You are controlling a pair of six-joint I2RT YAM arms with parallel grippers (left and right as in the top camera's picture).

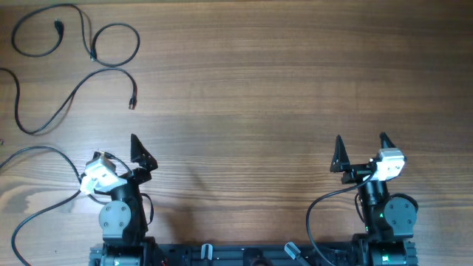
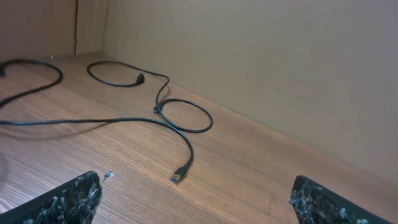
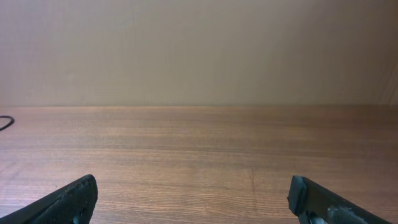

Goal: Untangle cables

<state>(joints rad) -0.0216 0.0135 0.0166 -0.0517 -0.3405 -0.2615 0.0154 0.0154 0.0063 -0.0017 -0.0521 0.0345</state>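
Thin black cables (image 1: 111, 46) lie as loose loops at the table's far left corner. One strand ends in a small plug (image 1: 133, 103). In the left wrist view the cables (image 2: 184, 116) form loops ahead of me, and a blue-tipped USB plug (image 2: 179, 177) lies nearest. My left gripper (image 1: 116, 151) (image 2: 196, 205) is open and empty, a little short of that plug. My right gripper (image 1: 361, 144) (image 3: 196, 202) is open and empty over bare wood at the front right, far from the cables. A bit of black cable (image 3: 5, 121) shows at the right wrist view's left edge.
A thicker black wire (image 1: 33, 151) curves from the left arm's base along the left edge. Another black wire (image 1: 318, 207) runs from the right arm's base. A beige wall (image 3: 199, 50) stands behind the wooden table (image 1: 251, 89).
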